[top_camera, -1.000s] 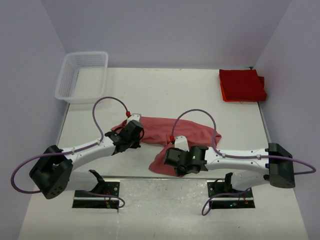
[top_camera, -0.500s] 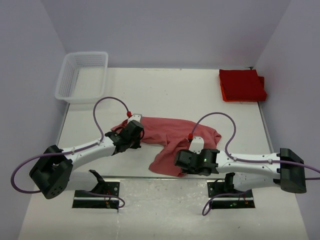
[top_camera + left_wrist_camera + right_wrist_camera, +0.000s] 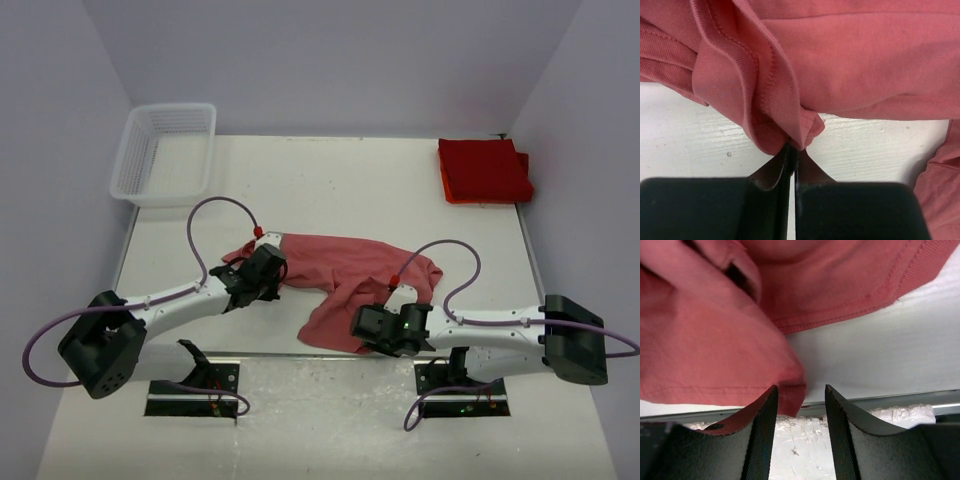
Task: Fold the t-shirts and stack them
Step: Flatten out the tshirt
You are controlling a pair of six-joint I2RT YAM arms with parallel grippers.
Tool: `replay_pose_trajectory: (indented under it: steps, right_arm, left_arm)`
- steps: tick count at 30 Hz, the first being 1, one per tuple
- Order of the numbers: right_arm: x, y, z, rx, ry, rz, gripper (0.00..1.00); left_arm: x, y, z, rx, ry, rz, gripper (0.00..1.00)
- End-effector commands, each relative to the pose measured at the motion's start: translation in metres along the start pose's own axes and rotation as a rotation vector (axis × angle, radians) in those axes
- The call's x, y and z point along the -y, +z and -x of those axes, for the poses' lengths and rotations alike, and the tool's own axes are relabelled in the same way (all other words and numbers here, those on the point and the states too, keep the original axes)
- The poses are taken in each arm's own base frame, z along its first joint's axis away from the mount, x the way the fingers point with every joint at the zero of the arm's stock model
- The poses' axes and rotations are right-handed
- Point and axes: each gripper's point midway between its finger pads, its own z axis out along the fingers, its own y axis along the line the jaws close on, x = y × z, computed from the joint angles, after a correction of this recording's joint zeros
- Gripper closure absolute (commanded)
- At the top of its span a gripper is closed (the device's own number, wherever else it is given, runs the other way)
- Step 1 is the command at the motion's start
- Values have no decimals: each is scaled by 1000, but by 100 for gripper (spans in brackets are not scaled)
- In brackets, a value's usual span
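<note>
Two-arm cloth handling, mid-fold. The faded salmon-red soft-cloth t-shirt (image 3: 345, 268) lies crumpled and unfolded on the white table (image 3: 330, 190), stretching from the left gripper (image 3: 792, 151) across to the right gripper (image 3: 800, 396). The left gripper is closed tight, pinching a bunched fold of ribbed hem at its very tips; the rest of the garment spreads beyond and to the right of those tips. The right gripper stands partly open with nothing clamped: a hemmed corner of the shirt lies at the mouth of its jaws, against the left finger, close to the table's near edge. A folded stack of deep red t-shirts (image 3: 484, 170) sits well beyond the right gripper; a white plastic mesh basket (image 3: 165, 152) sits well beyond the left. The cloth appears light, limp and prone to sagging or bunching, so it would probably need two spread holds to be pulled flat. Stitched hems and corners look like the firmest places to grip, with little risk of damage.
</note>
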Motion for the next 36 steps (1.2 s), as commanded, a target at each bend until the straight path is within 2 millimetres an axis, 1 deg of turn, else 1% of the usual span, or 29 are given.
replay_pose_trajectory:
  steps: [1, 2, 3, 5, 8, 10, 12, 27, 31, 36]
  right_arm:
    - [-2, 3, -2, -6, 136, 6, 56]
    - [1, 6, -6, -18, 139, -1, 56]
    - [-1, 6, -7, -24, 148, 13, 57]
    - [0, 7, -8, -27, 154, 20, 59]
    - [-3, 5, -11, -36, 157, 49, 61]
    - [-7, 4, -12, -42, 150, 71, 66]
    - [-10, 4, -13, -45, 142, 83, 66]
    - [-21, 2, -16, -49, 106, 121, 66]
    - [-25, -1, -14, -36, 86, 132, 65]
    - [-28, -1, -17, -41, 71, 145, 64]
  left_arm:
    - [3, -3, 2, 20, 10, -27, 100]
    - [4, -3, 2, 19, 10, -29, 100]
    - [4, -3, 2, 17, 10, -32, 100]
    - [5, -4, 3, 21, 12, -36, 100]
    - [5, -4, 3, 20, 16, -37, 100]
    - [5, -3, 3, 19, 17, -35, 100]
    - [5, -2, 2, 16, 19, -33, 100]
    - [5, -2, 2, 16, 19, -35, 100]
    - [5, -1, 1, 11, 21, -37, 100]
    - [6, 0, -1, 9, 23, -37, 100]
